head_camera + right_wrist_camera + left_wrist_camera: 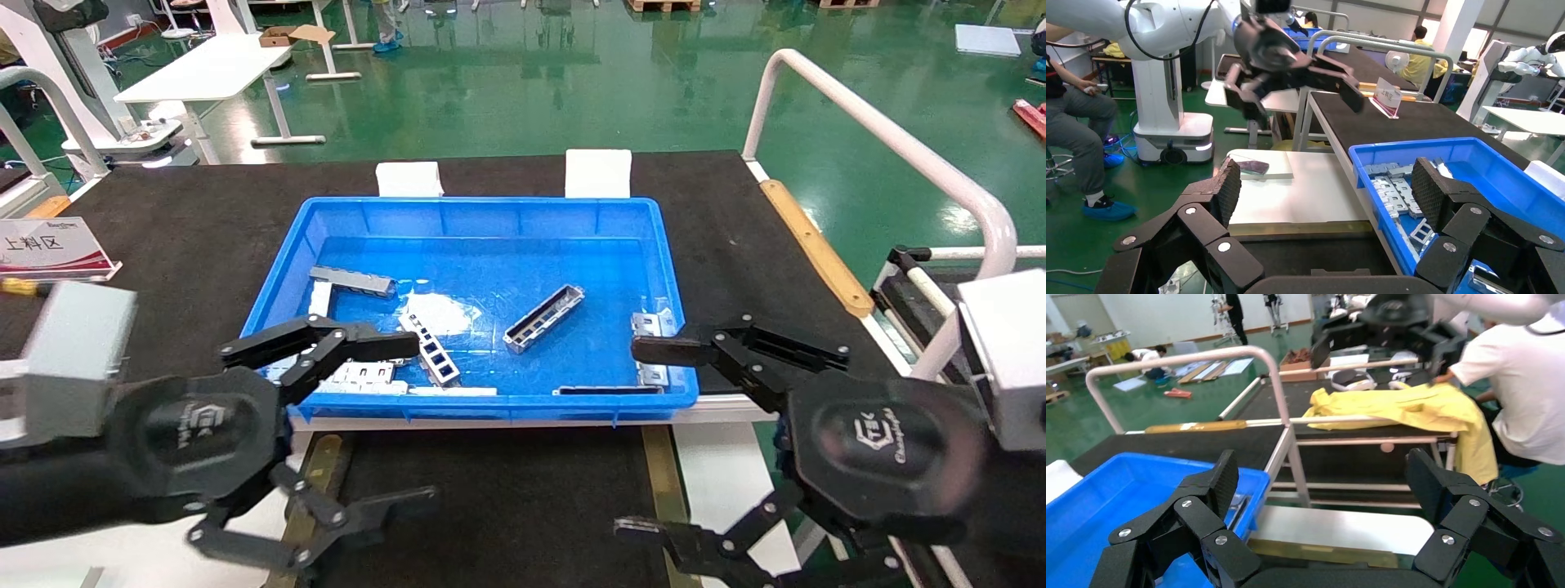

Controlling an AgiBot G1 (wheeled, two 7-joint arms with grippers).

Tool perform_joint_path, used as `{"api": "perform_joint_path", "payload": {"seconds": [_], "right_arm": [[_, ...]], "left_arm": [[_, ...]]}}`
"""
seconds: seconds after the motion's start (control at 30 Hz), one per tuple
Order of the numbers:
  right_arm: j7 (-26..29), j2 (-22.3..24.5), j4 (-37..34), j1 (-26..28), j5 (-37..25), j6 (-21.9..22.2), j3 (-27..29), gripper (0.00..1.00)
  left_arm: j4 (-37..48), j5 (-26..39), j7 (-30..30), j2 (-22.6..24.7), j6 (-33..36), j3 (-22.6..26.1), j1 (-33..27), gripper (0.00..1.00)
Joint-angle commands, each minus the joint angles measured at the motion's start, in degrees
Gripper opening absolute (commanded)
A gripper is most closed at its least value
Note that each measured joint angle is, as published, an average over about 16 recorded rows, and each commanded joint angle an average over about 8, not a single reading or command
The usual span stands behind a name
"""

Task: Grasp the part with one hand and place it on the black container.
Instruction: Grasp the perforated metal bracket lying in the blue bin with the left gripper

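Part (544, 318) mid blue bin (278, 269) | ladder strip (431, 351) beside | left pincer (409, 420), right pincer (645, 437) wide open, empty

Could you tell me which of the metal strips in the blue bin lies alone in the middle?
The part: a narrow trough with raised walls, lying diagonally and touching nothing. The other strips sit along the blue bin walls.

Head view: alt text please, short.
Both hands, left hand and right hand, hover open at the near edge of a blue bin. The part lies untouched mid-bin among other metal strips; the black container sits below, bare.
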Motion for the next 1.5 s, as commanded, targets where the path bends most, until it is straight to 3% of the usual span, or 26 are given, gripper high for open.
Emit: {"api": "perform_joint_path", "payload": {"seconds": [0.03, 0.37, 0.73, 1.0, 1.17, 1.2, 1.43, 1.47, 1.5], "right_arm": [[0.0, 0.0, 0.0, 0.0, 0.0, 0.0, 0.0, 1.0], [0.0, 0.0, 0.0, 0.0, 0.0, 0.0, -0.01, 1.0], [-0.01, 0.0, 0.0, 0.01, 0.01, 0.0, -0.01, 1.0], [-0.01, 0.0, 0.0, 0.01, 0.01, 0.0, -0.01, 1.0], [-0.01, 0.0, 0.0, 0.01, 0.01, 0.0, -0.02, 1.0], [-0.01, 0.0, 0.0, 0.01, 0.01, 0.0, -0.02, 0.93], [-0.01, 0.01, 0.0, 0.01, 0.01, 0.0, -0.02, 0.07], [-0.01, 0.01, 0.0, 0.01, 0.01, 0.0, -0.02, 0.01], [-0.01, 0.01, 0.0, 0.01, 0.01, 0.0, -0.02, 0.0]], "left_arm": [[0.16, 0.98, 0.01, 0.75, -1.09, 0.37, -0.34, 1.0], [8.23, 12.8, 3.02, 11.38, -11.57, 5.49, -5.77, 1.0], [25.96, 24.31, 8.78, 26.52, -23.28, 11.02, -13.44, 1.0], [40.8, 28.36, 13.71, 36.68, -31.51, 13.06, -17.91, 1.0], [46.28, 28.05, 16.07, 39.56, -35.77, 14.7, -19.03, 1.0], [46.83, 27.71, 16.25, 39.77, -36.53, 15.27, -19.05, 0.98], [47.74, 24.13, 15.11, 40.15, -41.59, 20.58, -18.46, 0.12], [47.73, 23.53, 14.82, 40.15, -42.26, 21.36, -18.4, 0.01], [47.73, 22.93, 14.54, 40.14, -42.92, 22.13, -18.34, 0.0]]}}
